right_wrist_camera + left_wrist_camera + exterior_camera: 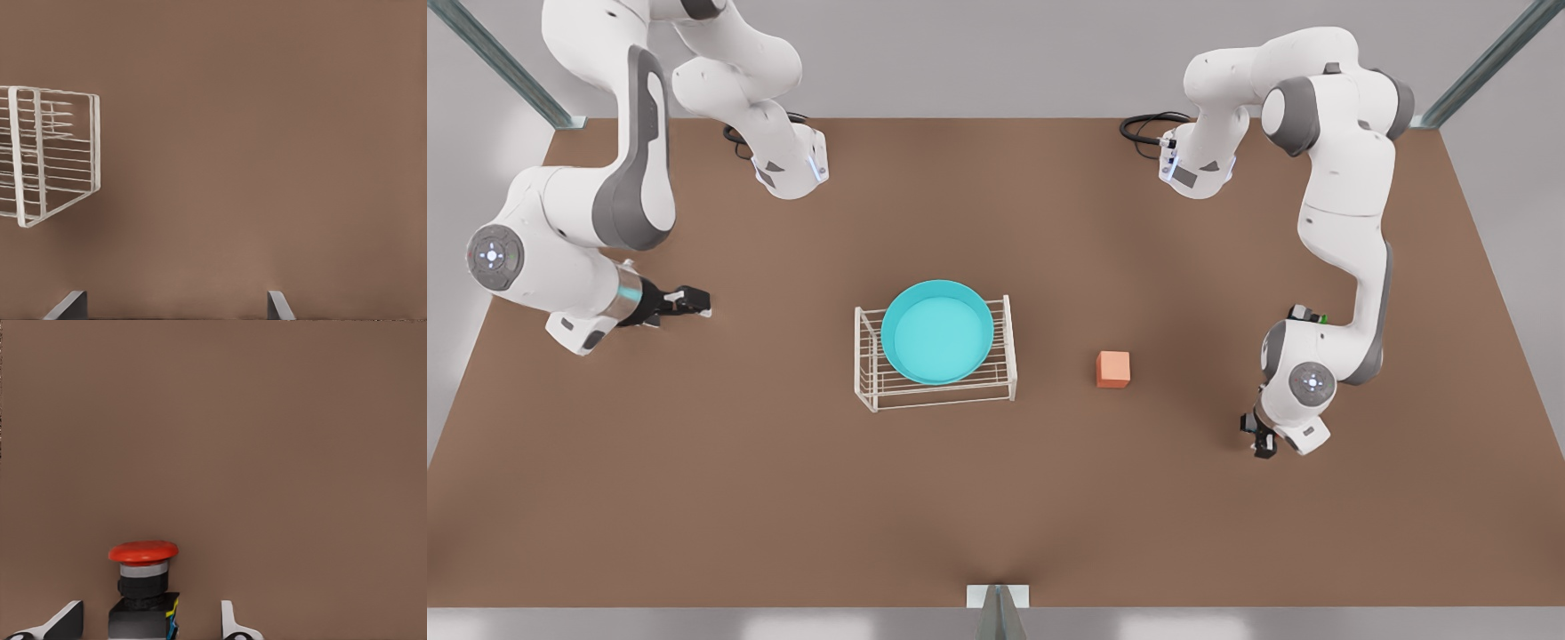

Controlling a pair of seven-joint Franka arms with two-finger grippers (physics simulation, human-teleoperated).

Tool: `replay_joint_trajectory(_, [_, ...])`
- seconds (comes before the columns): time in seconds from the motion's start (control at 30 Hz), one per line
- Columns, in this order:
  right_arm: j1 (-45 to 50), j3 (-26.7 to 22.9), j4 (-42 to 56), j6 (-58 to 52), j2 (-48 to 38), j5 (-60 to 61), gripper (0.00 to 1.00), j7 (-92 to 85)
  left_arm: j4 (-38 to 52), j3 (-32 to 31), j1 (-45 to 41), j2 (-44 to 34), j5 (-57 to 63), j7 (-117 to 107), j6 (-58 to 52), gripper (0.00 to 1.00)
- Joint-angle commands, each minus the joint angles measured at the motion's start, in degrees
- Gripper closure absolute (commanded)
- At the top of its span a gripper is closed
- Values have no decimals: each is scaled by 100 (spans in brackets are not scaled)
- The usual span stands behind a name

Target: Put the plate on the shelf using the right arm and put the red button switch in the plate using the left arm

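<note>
Two arms are bending low over the table (783,498). The left gripper (150,623) is straddling the red button switch (143,583), fingers apart. The right gripper (694,300) is hovering open, well apart from the shelf (1005,373) carrying the plate (937,331).

**Left wrist view: switch between open fingers**

The red button switch (143,587) is seen lying on its side on the brown counter (267,440), red cap toward the top of the picture. The left gripper (150,623) is positioned around it, with its fingertips (67,620) spread apart and clear of the switch body on both sides.
</note>
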Motion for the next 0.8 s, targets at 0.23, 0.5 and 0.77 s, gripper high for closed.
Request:
replay_joint_trajectory(0.23, [9, -44, -13, 195, 50, -741, 0, 683, -3, 19, -7, 0, 84, -892, 240, 66])
replay_joint_trajectory(0.5, [9, -35, -13, 160, 50, -750, 0, 674, 102, -77, -174, -492, 75, -804, -665, 68])
replay_joint_trajectory(0.77, [9, -35, -4, 151, 50, -750, 0, 665, 1350, -1869, -341, -896, -144, -3053, -3257, 68])
